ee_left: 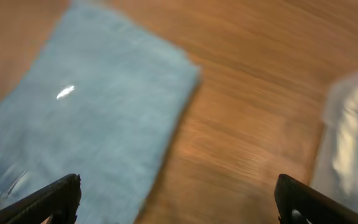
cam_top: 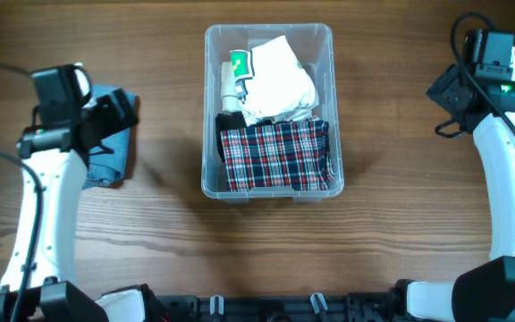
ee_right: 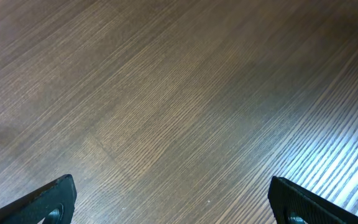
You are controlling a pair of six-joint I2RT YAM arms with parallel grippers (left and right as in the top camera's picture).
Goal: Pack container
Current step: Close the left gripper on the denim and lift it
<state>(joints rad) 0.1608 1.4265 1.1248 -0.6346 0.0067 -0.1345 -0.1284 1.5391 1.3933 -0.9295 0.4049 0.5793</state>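
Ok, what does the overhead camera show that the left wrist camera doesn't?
Only overhead: the whole container holding a plaid cloth and a white cloth, plus the right arm. Only left wrist: a close look at the left claw, open with nothing between its fingertips. Both: the folded blue cloth lying on the wooden table. A pale blur at the wrist view's right edge may be the container.

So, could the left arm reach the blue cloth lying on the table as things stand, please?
Probably yes: the left end effector hangs open above the blue cloth, which lies flat on the table, outside the container, with nothing over it.
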